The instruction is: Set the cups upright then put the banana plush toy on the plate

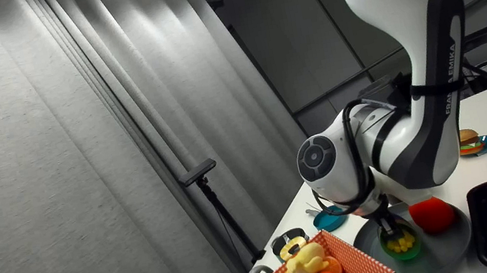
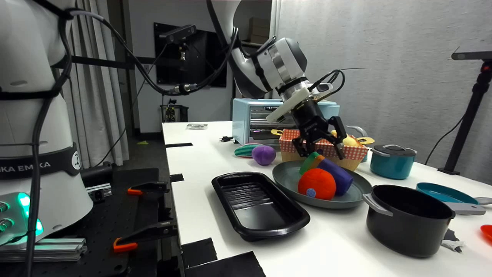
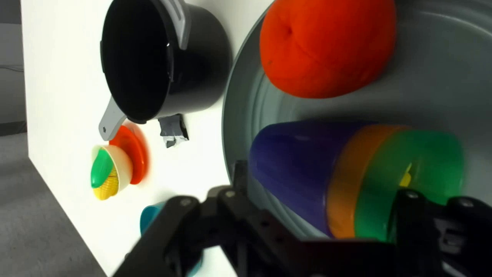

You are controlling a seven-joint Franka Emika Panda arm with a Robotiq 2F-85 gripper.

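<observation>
The tool (image 2: 322, 155) hangs over a grey dish (image 3: 434, 96), its fingers spread at either end of nested purple, orange and green cups (image 3: 351, 173) on their side; contact is unclear. A round red toy (image 3: 326, 46) sits beside. A yellow plush toy (image 1: 309, 260) rests in a checked basket (image 1: 364, 264), toward the edge of the tabletop (image 2: 334, 246) by the curtain (image 1: 27, 143). A red plate (image 3: 136, 150) lies near a tabletop corner.

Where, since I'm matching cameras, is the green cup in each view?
In an exterior view: green cup low, right of centre; red-orange ball above right.
In an exterior view: green cup right of centre, below mid-height; red-orange ball just below it.
In the wrist view: green cup at right, just below mid-height; red-orange ball above left.
Shared landmark: red-orange ball.
</observation>
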